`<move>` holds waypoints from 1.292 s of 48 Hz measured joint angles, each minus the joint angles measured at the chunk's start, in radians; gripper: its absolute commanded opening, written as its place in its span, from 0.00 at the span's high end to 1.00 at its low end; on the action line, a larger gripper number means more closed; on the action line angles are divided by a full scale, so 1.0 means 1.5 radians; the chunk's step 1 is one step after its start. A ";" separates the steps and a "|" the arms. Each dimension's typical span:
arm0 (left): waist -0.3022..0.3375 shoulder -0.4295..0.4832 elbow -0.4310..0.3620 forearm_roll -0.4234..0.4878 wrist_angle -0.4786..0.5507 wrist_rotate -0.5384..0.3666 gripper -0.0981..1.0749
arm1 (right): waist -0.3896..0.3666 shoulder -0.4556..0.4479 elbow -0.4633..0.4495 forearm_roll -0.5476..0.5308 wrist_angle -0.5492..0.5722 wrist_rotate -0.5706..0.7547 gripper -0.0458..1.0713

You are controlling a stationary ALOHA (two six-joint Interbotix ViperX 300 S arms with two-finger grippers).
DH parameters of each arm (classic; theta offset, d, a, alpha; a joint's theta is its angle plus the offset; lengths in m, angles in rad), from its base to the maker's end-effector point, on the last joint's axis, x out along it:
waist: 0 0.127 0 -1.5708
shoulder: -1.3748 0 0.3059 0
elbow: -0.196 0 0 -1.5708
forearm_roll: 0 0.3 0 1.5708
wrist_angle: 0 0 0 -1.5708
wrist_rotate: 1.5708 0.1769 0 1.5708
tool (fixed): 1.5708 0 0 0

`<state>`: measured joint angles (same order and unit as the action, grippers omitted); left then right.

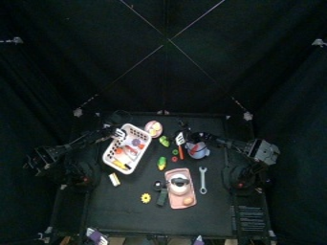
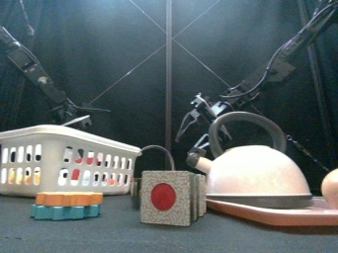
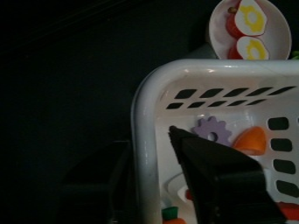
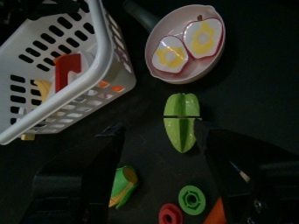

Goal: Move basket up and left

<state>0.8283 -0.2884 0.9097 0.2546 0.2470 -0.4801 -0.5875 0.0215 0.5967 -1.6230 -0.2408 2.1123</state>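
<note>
basket (image 3: 222, 105) | rim seemingly between left fingers (image 3: 216, 171) | right arm apart

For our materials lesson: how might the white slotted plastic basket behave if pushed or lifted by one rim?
The white slotted plastic basket probably slides stiffly, its walls looking rigid. Lifted by one rim, it would likely tilt, shifting the small loose items inside.

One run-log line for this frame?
left gripper: at basket rim | right gripper: hanging clear | pan: beside basket
</note>
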 measured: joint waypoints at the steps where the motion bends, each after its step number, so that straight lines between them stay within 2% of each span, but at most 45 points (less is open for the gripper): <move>1: 0.000 0.001 -0.001 0.001 0.000 0.000 0.17 | 0.000 0.000 0.000 0.000 0.000 -0.001 0.11; 7: 0.000 0.000 -0.008 0.005 -0.001 0.000 0.12 | -0.001 0.000 0.000 0.000 0.000 -0.001 0.11; 14: 0.000 -0.009 -0.017 0.015 -0.008 0.000 0.12 | -0.001 0.000 0.000 0.000 0.000 -0.001 0.11; 24: -0.002 -0.038 -0.019 0.020 -0.059 0.000 0.12 | 0.000 0.000 0.000 0.000 0.000 -0.001 0.11; 36: -0.005 -0.044 -0.018 0.019 -0.070 -0.001 0.12 | 0.001 0.000 0.000 -0.001 -0.001 -0.001 0.11; 52: -0.038 -0.053 -0.018 0.019 -0.077 -0.001 0.12 | 0.018 -0.009 0.000 0.000 -0.003 -0.001 0.12; 62: -0.086 -0.066 -0.018 0.021 -0.104 -0.001 0.12 | 0.072 -0.031 0.000 -0.049 -0.008 -0.028 0.12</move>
<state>0.6995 -0.3881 0.8820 0.2869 0.0905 -0.4817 -0.4801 -0.0245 0.5967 -1.6966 -0.2531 2.0709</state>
